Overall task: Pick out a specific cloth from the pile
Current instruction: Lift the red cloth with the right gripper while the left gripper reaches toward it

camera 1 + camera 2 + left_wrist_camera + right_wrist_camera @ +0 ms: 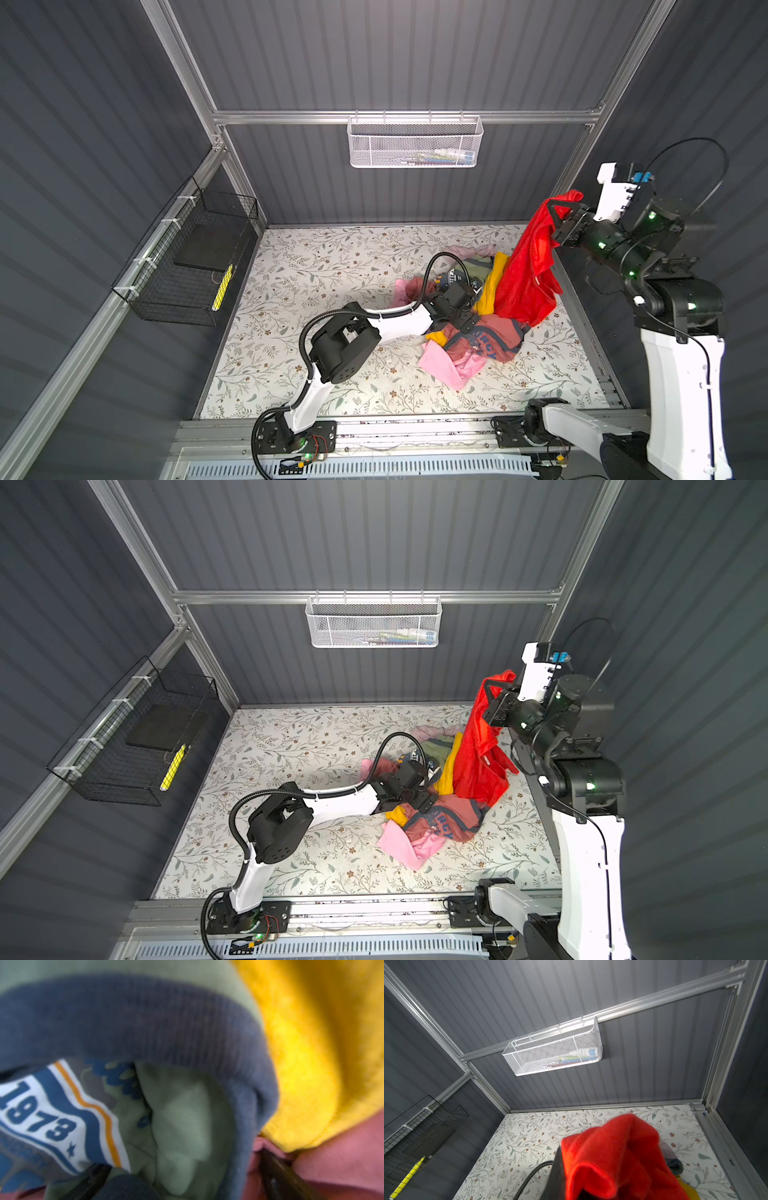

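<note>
surface: your floral table (316, 266) is carrying the pile (469, 345) right of centre.
room: grey ribbed walls (395, 62) and a metal frame (399, 117) are closing you in.
white basket (415, 143): hanging on the frame's rear bar, holding small items (449, 157) lying flat, a white tube and thin sticks.
black basket (187, 266): hanging on the left wall, holding a dark slab (203, 249) and a yellow stick (222, 286).
cloth (528, 270): dangling at right rear, its lower end resting against the pile.
right gripper (555, 210): pinching the cloth's top, raised high.
left gripper (463, 320): spread wide, sitting low in the pile by the green shirt (182, 1126).
</note>
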Tool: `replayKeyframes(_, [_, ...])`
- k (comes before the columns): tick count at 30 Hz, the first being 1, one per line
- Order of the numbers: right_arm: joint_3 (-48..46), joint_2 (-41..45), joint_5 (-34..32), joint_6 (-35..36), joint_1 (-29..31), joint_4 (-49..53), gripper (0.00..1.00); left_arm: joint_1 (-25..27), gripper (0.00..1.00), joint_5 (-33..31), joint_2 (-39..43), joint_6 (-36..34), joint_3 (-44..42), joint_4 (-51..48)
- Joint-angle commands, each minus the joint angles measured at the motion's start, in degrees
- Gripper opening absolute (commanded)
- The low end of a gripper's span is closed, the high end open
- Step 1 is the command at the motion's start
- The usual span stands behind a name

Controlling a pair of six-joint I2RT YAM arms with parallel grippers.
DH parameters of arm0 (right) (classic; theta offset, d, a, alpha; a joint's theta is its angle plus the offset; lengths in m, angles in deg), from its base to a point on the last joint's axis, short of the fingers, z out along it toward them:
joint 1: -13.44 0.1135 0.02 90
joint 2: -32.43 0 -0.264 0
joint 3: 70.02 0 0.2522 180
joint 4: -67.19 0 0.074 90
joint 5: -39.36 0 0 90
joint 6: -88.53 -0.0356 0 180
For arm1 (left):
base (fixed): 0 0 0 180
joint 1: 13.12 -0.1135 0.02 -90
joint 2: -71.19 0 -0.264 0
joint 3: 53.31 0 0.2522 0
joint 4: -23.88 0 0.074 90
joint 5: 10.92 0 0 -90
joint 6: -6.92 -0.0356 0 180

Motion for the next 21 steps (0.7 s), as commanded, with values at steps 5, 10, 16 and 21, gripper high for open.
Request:
replayKeyframes(5, [9.2, -3.8, 7.3, -2.1, 0.9, 0.6, 0.00, -1.9, 1.00, -3.9, -2.8, 2.5, 2.5, -6.1])
replayKeyframes(10, [3.5, -3.0, 7.3, -3.0, 7.5, -0.5, 0.00, -2.9, 1.00, -3.2, 2.0, 2.6, -0.7, -2.6])
replayKeyframes(16, [-22.1, 6.4, 6.5, -7.9, 11.7, -12.2, 0.00, -2.9, 1.00, -3.0, 14.4, 6.3, -11.5, 2.5])
replayKeyframes(21, [-37.4, 10.5, 5.6, -10.4, 13.8, -17.7, 0.00, -2.9, 1.00, -3.9, 23.7, 8.8, -18.2, 2.1])
